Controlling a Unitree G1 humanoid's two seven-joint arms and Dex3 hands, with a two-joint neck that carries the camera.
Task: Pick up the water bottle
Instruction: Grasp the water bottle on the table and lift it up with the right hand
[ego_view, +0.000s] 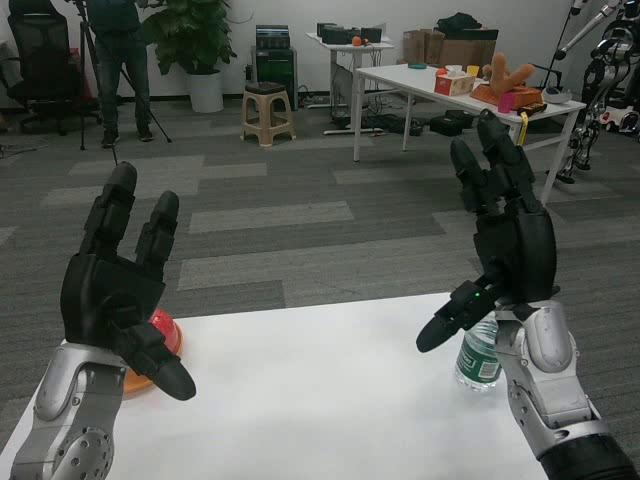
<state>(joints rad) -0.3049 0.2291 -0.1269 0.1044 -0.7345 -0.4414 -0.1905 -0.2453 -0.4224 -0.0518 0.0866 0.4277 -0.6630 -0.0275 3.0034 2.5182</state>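
We see the clear plastic water bottle with a green label (479, 362) standing upright near the right edge of the smooth white table (320, 400), partly hidden behind our right wrist. Our right hand (505, 245), black and jointed, rises just above the bottle with fingers spread and the thumb jutting left; it grasps nothing. Our left hand (115, 290) hangs over the left edge, fingers apart and empty too. Behind it a glossy red rounded object on an orange dish (155, 345) sits by the table's left edge. A person (118, 50) stands far off on the grey carpet.
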